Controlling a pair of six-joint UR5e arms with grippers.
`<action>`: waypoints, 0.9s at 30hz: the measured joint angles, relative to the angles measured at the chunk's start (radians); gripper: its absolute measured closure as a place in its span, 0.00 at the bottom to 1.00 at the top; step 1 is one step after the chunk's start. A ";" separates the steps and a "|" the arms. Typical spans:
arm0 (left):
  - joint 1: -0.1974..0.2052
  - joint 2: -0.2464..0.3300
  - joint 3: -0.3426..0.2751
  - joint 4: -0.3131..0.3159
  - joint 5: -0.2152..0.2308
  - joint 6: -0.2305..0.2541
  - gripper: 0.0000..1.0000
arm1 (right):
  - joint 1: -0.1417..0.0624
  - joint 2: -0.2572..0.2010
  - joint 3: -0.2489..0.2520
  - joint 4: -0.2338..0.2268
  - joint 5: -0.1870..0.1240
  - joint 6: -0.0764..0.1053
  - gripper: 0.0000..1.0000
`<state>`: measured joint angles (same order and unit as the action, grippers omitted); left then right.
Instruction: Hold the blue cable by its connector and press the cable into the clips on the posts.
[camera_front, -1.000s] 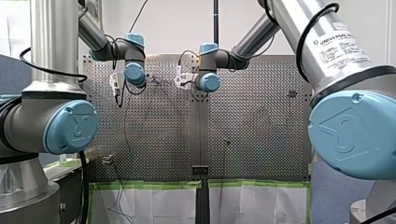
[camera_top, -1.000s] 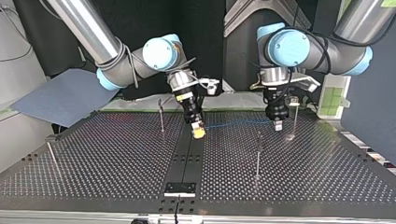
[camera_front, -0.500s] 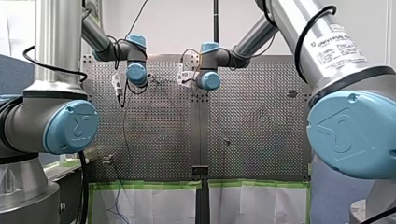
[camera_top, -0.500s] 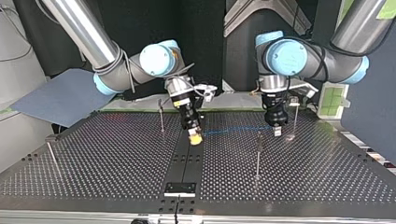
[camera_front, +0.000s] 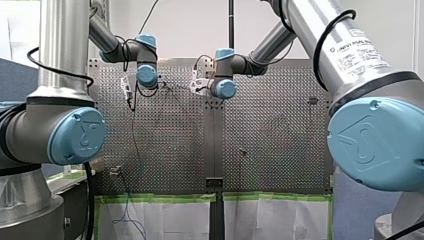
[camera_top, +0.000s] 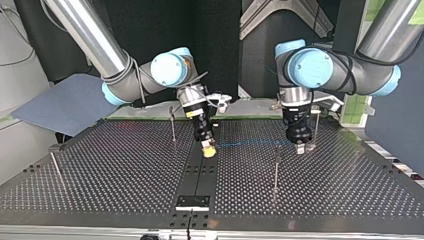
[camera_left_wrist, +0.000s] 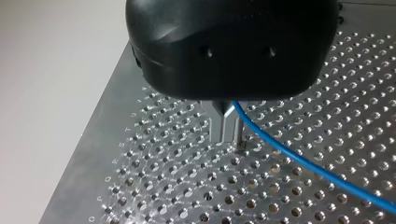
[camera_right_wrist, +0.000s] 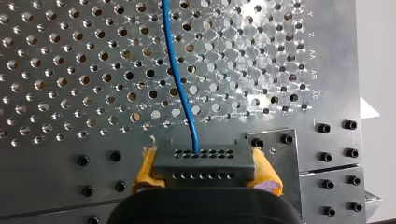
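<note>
In the right wrist view my right gripper (camera_right_wrist: 205, 173) is shut, its yellow pads (camera_right_wrist: 145, 169) clamping a grey connector block (camera_right_wrist: 203, 156). The blue cable (camera_right_wrist: 179, 79) leaves the block and runs ahead over the perforated plate. My left gripper (camera_left_wrist: 227, 127), seen in the left wrist view, has its metal fingers shut on the blue cable (camera_left_wrist: 308, 165) just above the plate. Across the table, the cable (camera_top: 250, 143) stretches almost level between my right gripper (camera_top: 208, 149) and my left gripper (camera_top: 300, 147). A thin post (camera_top: 276, 167) stands just in front of my left gripper.
More thin posts rise from the perforated table (camera_top: 125, 170): one behind my left gripper (camera_top: 316, 125), one beside my right gripper (camera_top: 172, 122), one at the top view's far left (camera_top: 55, 167). A black strip with a bracket (camera_top: 192, 201) runs down the table's middle.
Both grippers have moved nearer the top view's camera with the cable between them. My left gripper has also sunk closer to the plate, beside the nearer post.
</note>
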<state>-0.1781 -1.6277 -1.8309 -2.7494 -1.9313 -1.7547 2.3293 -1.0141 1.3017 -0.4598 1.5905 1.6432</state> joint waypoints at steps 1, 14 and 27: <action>0.002 0.000 0.002 -0.002 0.000 -0.001 1.00 | 0.000 0.001 -0.001 0.000 0.000 0.000 1.00; 0.019 -0.039 0.019 -0.012 0.024 -0.006 1.00 | -0.007 0.006 -0.011 -0.002 -0.001 0.000 1.00; 0.038 -0.072 0.082 -0.042 0.114 -0.059 1.00 | -0.008 0.039 -0.057 0.001 -0.017 0.002 1.00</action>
<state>-0.1397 -1.6993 -1.7491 -2.7914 -1.8174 -1.8135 2.3216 -0.9748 1.2450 -0.4584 1.5734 1.6447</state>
